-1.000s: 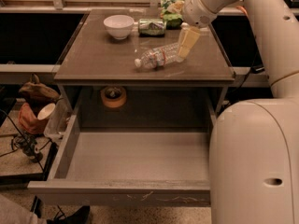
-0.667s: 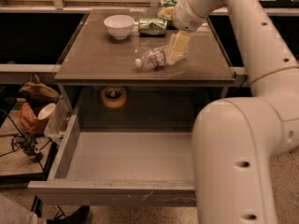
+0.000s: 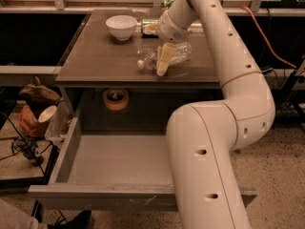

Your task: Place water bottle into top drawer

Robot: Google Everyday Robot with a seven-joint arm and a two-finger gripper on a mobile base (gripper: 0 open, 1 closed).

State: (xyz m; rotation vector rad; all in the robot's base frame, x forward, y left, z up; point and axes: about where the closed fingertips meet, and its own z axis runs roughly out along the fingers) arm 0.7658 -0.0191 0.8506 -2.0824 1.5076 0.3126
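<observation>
Since the earlier frame the gripper (image 3: 162, 68) has slid left and downward across the table (image 3: 100, 61), from beside the water bottle (image 3: 180, 53) to directly over its middle. The arm's big white links now fill the centre and right of the frame. The water bottle lies where it lay before, on its side in the upper centre of the frame, its white cap pointing left, near the table's front edge. The gripper seems to touch the bottle, but whether it is spread or closed on it cannot be told from this angle. A white bowl (image 3: 121, 26) stands at the upper left of the tabletop, with a can (image 3: 148, 27) just behind the wrist. The top drawer (image 3: 119, 161) is pulled out wide across the lower frame, and a tape roll (image 3: 116, 99) sits in the recess above it.
</observation>
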